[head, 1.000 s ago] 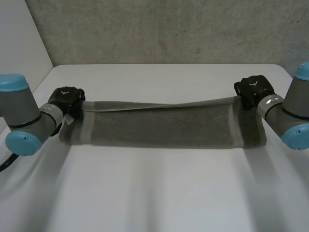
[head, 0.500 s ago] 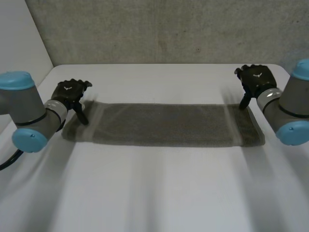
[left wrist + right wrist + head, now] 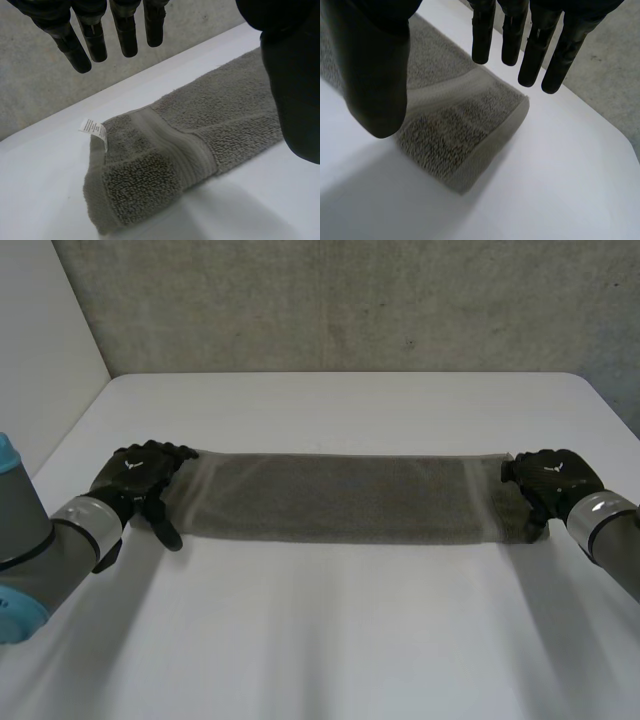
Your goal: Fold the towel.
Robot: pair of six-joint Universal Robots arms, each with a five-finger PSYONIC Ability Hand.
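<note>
My left robot hand (image 3: 140,472) released, at towel (image 3: 340,498) end, 9 o'clock | my right robot hand (image 3: 555,476) released, at 3 o'clock end

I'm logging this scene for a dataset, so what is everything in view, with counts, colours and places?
towel: one, grey, folded into a long strip, lying flat across the middle of the table
label: one, white, sticking up at the towel's left end
table: one, white, under the towel
wall: one, grey, behind the table
arms: two, grey with light-blue caps, coming in at the table's left and right sides
left robot hand: one, black, over the towel's left end, fingers straight, holding nothing
right robot hand: one, black, over the towel's right end, fingers straight, holding nothing
</note>
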